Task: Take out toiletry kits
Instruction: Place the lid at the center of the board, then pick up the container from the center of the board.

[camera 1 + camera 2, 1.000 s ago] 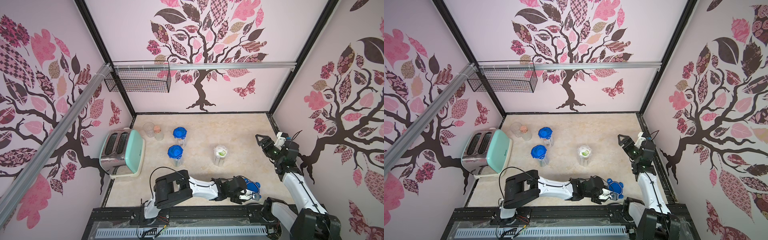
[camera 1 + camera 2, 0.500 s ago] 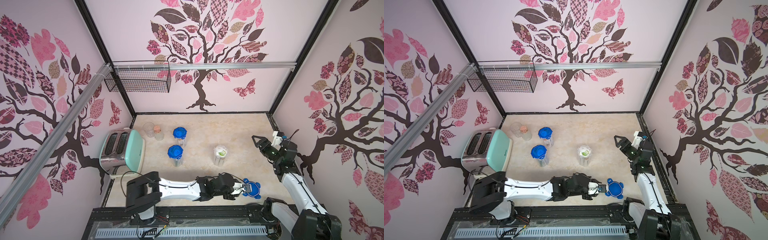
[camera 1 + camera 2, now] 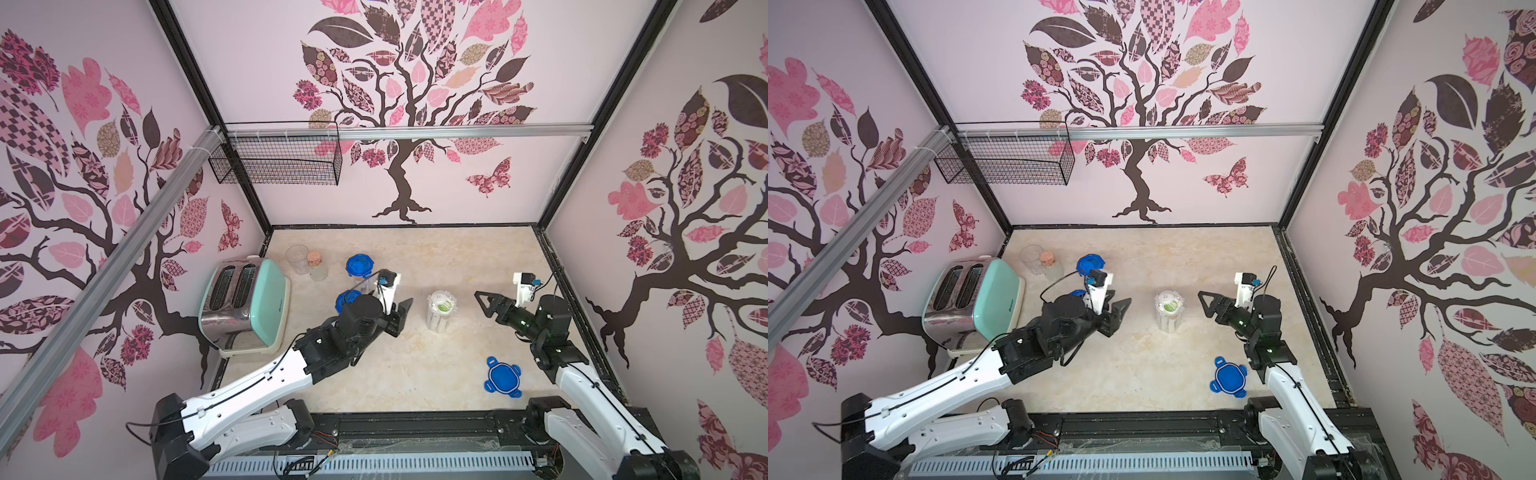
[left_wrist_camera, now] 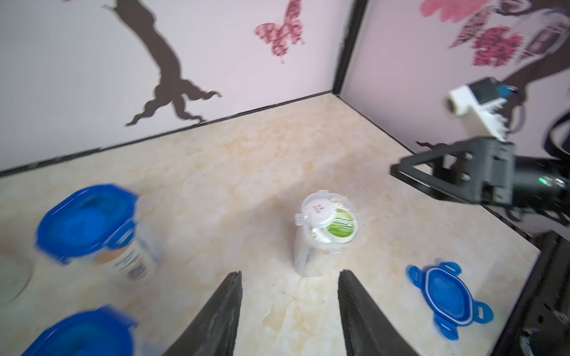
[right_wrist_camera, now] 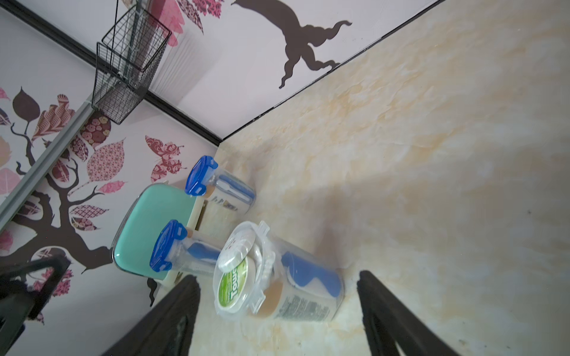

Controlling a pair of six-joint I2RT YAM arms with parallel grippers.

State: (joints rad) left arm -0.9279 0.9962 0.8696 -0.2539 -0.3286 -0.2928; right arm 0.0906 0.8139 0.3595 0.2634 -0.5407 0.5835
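An open clear canister stands mid-table with a toiletry kit inside; round white and green tubs show at its mouth. Its blue lid lies flat near the front right. My left gripper is open and empty, just left of the canister. My right gripper is open and empty, just right of it, with the canister ahead of its fingers. Neither touches it.
Two closed blue-lidded canisters stand left of centre, the nearer partly behind my left arm. A mint toaster, a clear glass and a cork-stoppered jar sit at the back left. A wire basket hangs on the wall.
My left gripper let go of the blue lid at the front right, opened, and swung back to the left of the open canister. The right gripper came slightly closer to the canister.
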